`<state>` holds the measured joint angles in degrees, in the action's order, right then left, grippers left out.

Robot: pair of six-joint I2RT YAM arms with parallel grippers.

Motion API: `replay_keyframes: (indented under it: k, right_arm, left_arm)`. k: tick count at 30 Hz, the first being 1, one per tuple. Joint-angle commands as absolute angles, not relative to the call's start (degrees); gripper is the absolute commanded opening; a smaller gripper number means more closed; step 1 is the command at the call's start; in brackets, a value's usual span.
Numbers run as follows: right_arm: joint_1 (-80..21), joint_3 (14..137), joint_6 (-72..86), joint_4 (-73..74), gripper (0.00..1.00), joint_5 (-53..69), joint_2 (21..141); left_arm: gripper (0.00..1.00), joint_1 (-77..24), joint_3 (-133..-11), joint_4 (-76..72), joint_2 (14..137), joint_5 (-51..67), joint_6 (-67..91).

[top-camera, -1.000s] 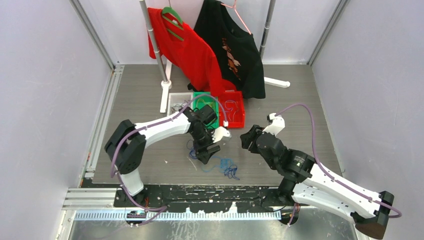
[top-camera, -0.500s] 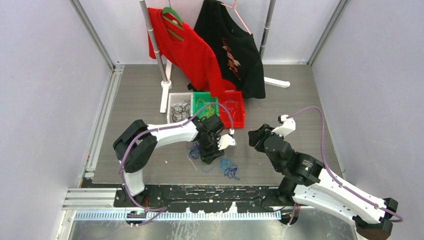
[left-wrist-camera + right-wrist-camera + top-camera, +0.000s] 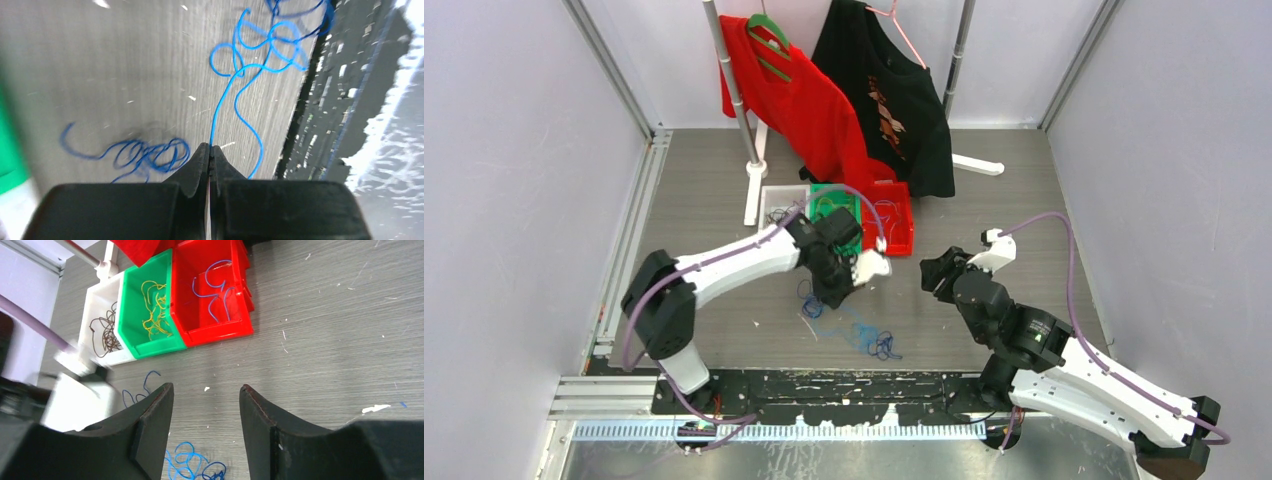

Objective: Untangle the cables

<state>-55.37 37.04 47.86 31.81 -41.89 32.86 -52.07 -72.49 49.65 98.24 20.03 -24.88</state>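
Where the left claw [image 3: 209,146] comes down close to the worktop [image 3: 125,60], its two fingers are clenched tight on the end of a blue strand [image 3: 220,100], one of the cables [image 3: 874,338]. Seen from the left wrist, that strand leaves the fingertips and runs almost straight away from the claw. It then leans a little to the right into a light-blue clump [image 3: 265,42] of loops close to the dark edge rail [image 3: 325,100]. Another length of the same blue curls back down just beside the right finger. A darker blue tangle [image 3: 150,152] lies flat just left of the claw, its long axis across the picture.

From above, the loose cables stretch diagonally from under the left claw toward the near edge and to the right. They lie between the two arms and well apart from the right claw [image 3: 205,390]. That claw hangs released, fingers spread with nothing between them, over bare worktop. A few blue loops show low in its view beside its left finger.

Beyond it stand three bins side by side: a white bin [image 3: 117,357] with dark wires, a green bin [image 3: 155,346] with yellow ones and a red bin [image 3: 220,332] with blue ones
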Motion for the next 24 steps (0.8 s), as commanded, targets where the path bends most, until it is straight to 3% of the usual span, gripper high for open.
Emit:
replay_keyframes:
  k: [1,11,16,20,24]
  right_arm:
    - [-55.35,39.26,44.22,25.99,0.58,-39.68,32.81]
    - [-55.29,38.63,29.87,7.71,0.83,-15.80,40.39]
    - [-55.37,39.37,26.76,-1.79,0.85,-6.81,46.19]
    - [-55.32,39.64,26.25,-2.16,0.85,-8.08,49.92]
    - [-55.35,38.63,29.79,0.02,0.83,-12.71,50.51]
  left_arm:
    - [0.00,-47.32,-82.87,61.62,91.19,28.50,-25.13]
    - [0.00,-45.50,-97.99,67.94,87.48,28.02,-20.65]
    - [0.00,-45.51,-103.64,70.99,88.62,27.71,-19.99]
    - [0.00,-45.44,-106.98,73.32,89.02,27.31,-19.93]
    - [0.02,-45.38,-97.67,67.67,86.78,22.20,-21.36]
